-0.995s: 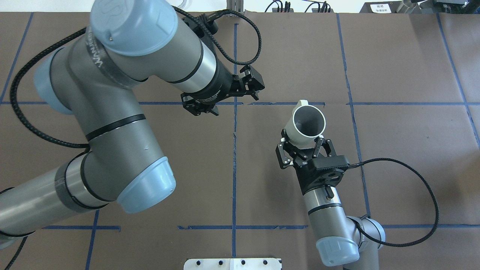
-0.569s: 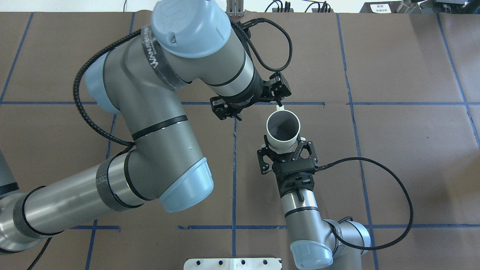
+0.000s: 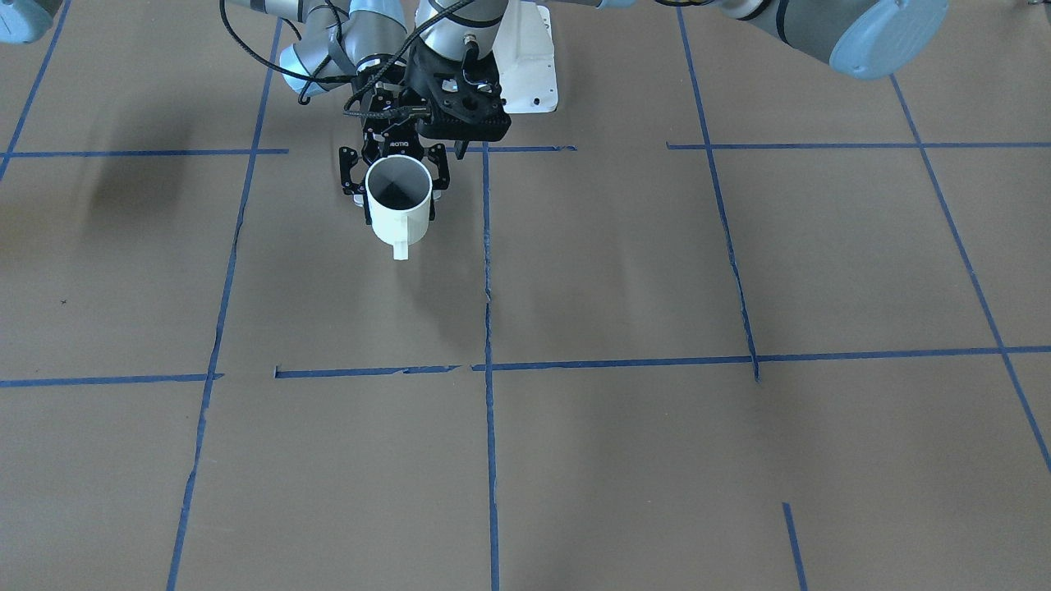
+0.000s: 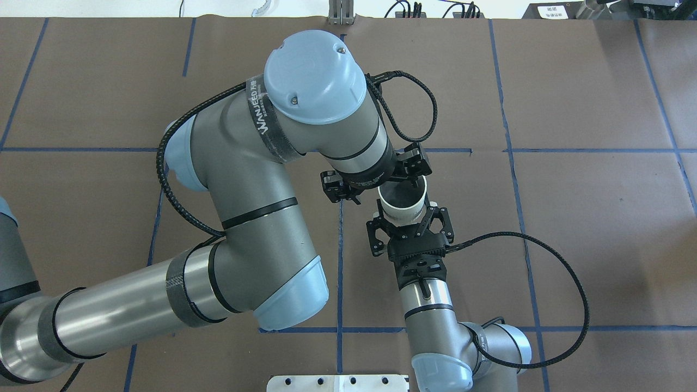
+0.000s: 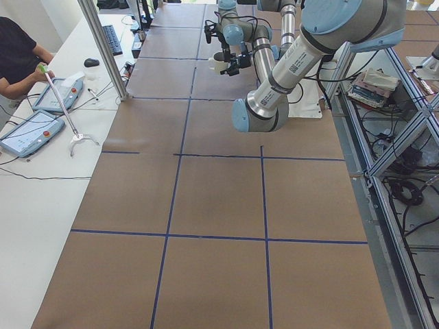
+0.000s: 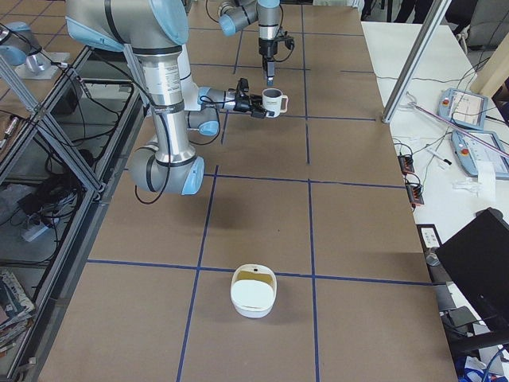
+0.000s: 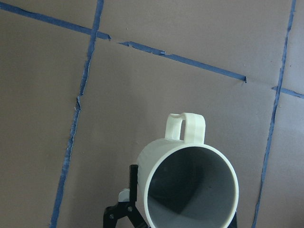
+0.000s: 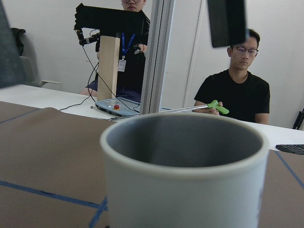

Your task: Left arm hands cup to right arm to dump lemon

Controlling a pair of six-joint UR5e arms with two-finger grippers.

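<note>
One cup — tight in R hand

We find the left gripper hanging just above the cup, blocking its mouth from overhead; the right gripper is clamped on its near side. Open table lies right and far of it, unobstructed.

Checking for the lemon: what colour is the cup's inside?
Plain grey inside the cup, clearest in the left wrist-mounted view.
</note>
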